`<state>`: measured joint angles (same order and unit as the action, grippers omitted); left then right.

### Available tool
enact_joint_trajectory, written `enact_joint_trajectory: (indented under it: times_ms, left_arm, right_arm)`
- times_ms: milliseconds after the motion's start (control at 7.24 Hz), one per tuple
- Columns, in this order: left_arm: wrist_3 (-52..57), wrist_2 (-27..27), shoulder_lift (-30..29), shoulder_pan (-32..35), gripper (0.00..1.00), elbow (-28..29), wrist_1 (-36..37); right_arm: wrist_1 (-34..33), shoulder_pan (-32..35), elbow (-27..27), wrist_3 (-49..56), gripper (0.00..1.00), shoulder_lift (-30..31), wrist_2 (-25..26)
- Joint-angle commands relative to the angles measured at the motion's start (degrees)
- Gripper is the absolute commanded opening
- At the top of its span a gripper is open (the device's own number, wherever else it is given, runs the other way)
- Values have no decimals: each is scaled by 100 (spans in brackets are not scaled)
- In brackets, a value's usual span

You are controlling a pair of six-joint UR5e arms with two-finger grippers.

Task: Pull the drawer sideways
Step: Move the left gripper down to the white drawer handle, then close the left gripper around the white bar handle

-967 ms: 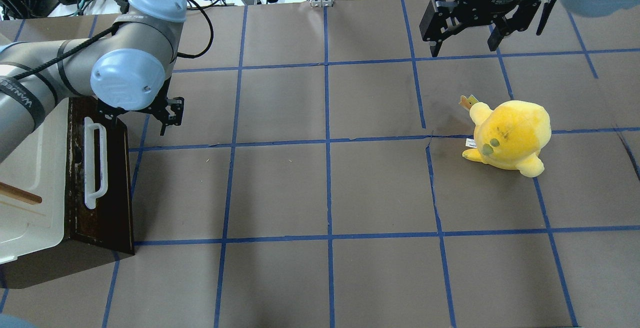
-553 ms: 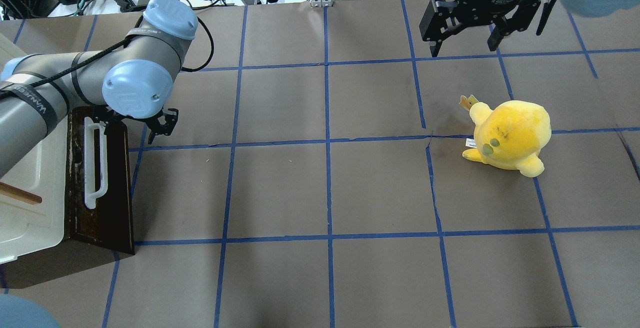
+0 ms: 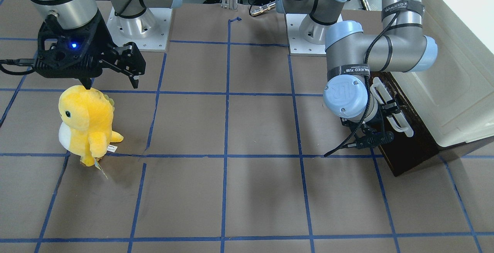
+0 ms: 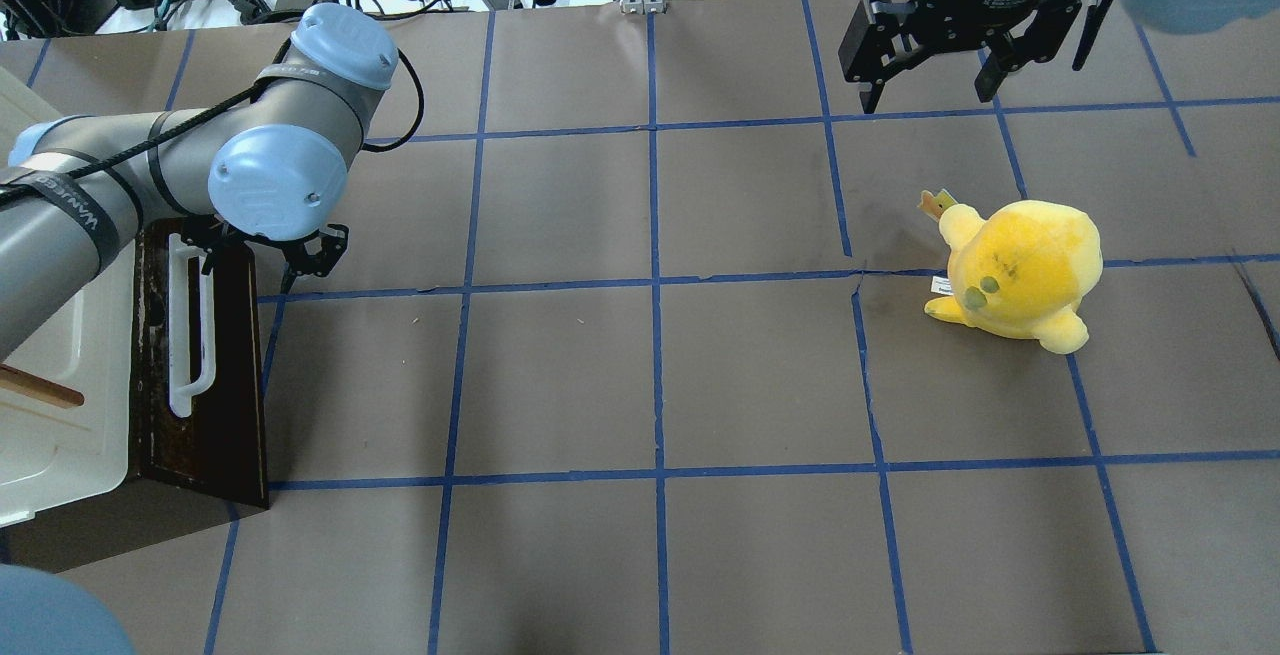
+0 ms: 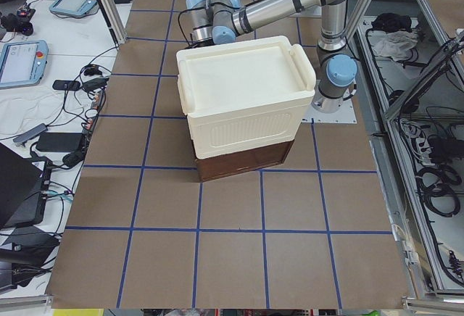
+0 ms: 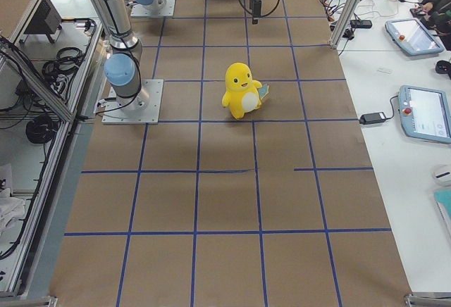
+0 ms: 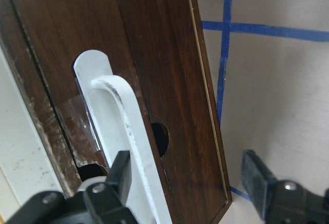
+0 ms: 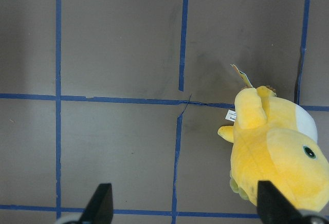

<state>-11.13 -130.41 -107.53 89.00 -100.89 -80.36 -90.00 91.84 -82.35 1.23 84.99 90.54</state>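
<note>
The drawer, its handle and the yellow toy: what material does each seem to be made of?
The drawer: wood or wood veneer, dark brown with visible grain and a slight sheen, worn along one edge. The handle: probably white moulded plastic, smooth and glossy with dark scuffs; painted metal is possible. The yellow toy: soft plush fabric, matte and fuzzy.

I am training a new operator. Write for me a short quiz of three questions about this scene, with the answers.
1. True or false: the left claw is shut on the white handle.
2. What stands near the right claw? A) yellow plush toy B) red cup C) blue ball
3. Fill in: the dark brown drawer sits under a cream-white ____.
Key: 1 false, it is open; 2 A; 3 bin.
</note>
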Motion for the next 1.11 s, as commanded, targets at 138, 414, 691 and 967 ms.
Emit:
enact_joint_trajectory:
  times_ms: [138, 414, 691, 967]
  left_arm:
    - [-143, -266, -31, -110, 78, -168, 3]
    - [-162, -266, -49, -119, 75, -282, 12]
    - [-118, -275, -40, -224, 67, -291, 3]
    - [-144, -257, -40, -330, 67, -291, -6]
  right_arm:
    - [0, 0, 0, 0, 100, 0, -2]
    - [0, 0, 0, 0, 100, 0, 7]
    - [0, 0, 0, 0, 100, 0, 7]
    - [0, 0, 0, 0, 100, 0, 7]
